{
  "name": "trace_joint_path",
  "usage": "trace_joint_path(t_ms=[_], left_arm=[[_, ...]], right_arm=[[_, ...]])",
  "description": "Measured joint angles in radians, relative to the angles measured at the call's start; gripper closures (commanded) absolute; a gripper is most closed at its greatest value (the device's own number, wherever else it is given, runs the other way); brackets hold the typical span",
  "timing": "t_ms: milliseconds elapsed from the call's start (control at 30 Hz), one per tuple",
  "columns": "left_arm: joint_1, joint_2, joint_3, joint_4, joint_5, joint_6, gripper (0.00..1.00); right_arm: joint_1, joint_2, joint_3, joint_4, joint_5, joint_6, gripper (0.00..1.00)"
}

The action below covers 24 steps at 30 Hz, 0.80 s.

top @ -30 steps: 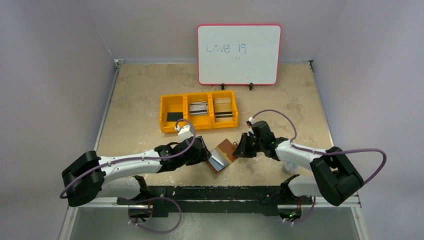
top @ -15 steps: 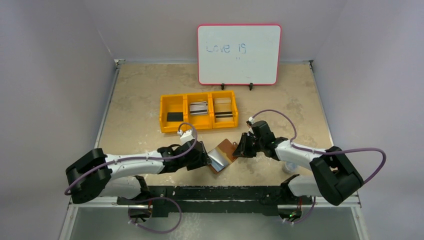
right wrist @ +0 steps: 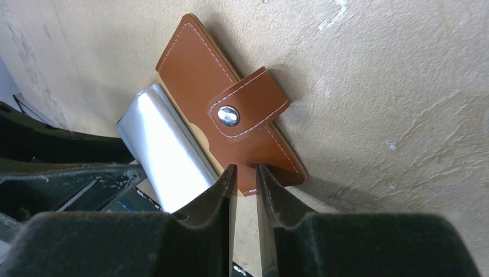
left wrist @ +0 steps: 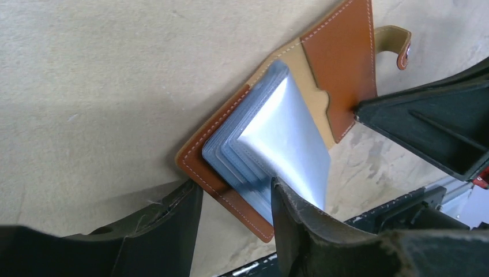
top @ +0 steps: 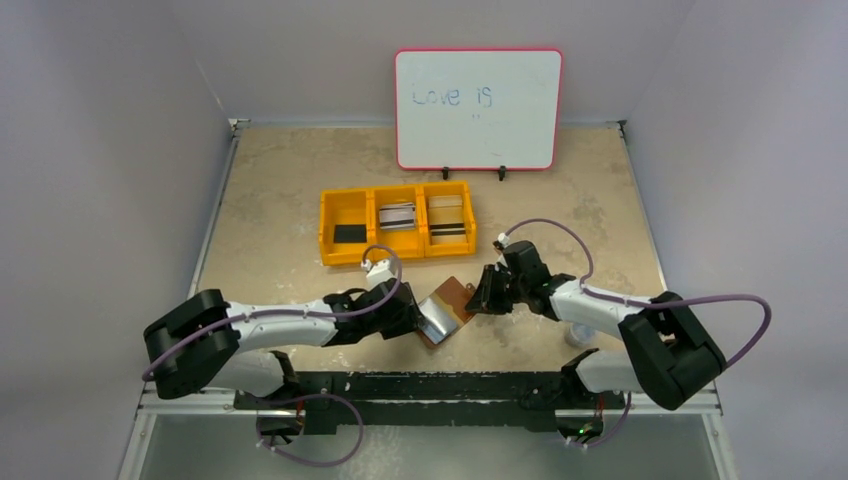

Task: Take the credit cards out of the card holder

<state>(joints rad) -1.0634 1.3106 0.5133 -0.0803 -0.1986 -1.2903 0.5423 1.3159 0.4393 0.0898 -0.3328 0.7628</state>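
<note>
Brown leather bifold card holder (top: 447, 308) lies open on the beige table (top: 280, 180) near the front edge, between the two arms. Its snap tab (right wrist: 248, 107) is folded over the outer flap.

Right gripper (right wrist: 245, 171) is pressed nearly together on that flap's edge, pinning it. Left gripper (left wrist: 235, 187) is spread, with one finger over the fanned clear plastic sleeves (left wrist: 282, 138) and the other just outside the holder's edge. It grips nothing yet.

Progress: thin rectangular credit cards (top: 397, 216) already sit in the yellow three-compartment plastic bin (top: 326, 225). There is a black one on the left, a grey-white stack in the middle and beige striped ones on the right, so the task is probably well along. Left to do: whatever remains in the sleeves.

Hard to tell: the sleeves read silvery and glary, so I can't say whether any holds a card. The lower sleeves are hidden under the top one. In the right wrist view the sleeve side is mostly behind the fingers.
</note>
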Motion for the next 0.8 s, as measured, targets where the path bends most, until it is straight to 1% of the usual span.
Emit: trace_joint_path(t_ms=[167,233,267,300,367,500,533,633,800], left_arm=[[0.001,0.041,0.030,-0.004,-0.015,0.010,0.58],[0.000,0.051,0.045,-0.014,-0.024,0.019,0.60],[0.000,0.051,0.049,-0.015,-0.031,0.023,0.62],[0.000,0.050,0.055,-0.016,-0.041,0.029,0.63],[0.000,0.045,0.065,-0.018,-0.064,0.039,0.65],[0.000,0.028,0.077,-0.018,-0.109,0.063,0.71],[0.000,0.027,0.079,-0.018,-0.116,0.068,0.72],[0.000,0.031,0.090,-0.018,-0.129,0.086,0.78],[0.000,0.041,0.125,-0.035,-0.156,0.109,0.78]], right_arm=[[-0.004,-0.004,0.000,0.008,0.001,-0.004,0.75],[-0.004,-0.010,0.000,0.008,0.000,-0.009,0.70],[-0.004,-0.015,0.000,0.008,0.000,-0.013,0.66],[-0.003,-0.025,0.000,0.007,-0.001,-0.022,0.57],[0.001,-0.060,0.000,0.006,-0.003,-0.042,0.47],[0.024,-0.150,0.016,-0.006,0.002,-0.093,0.29],[0.033,-0.165,0.029,-0.010,0.002,-0.109,0.26],[0.066,-0.164,0.079,-0.018,0.009,-0.153,0.24],[0.180,-0.077,0.164,-0.052,0.103,-0.196,0.24]])
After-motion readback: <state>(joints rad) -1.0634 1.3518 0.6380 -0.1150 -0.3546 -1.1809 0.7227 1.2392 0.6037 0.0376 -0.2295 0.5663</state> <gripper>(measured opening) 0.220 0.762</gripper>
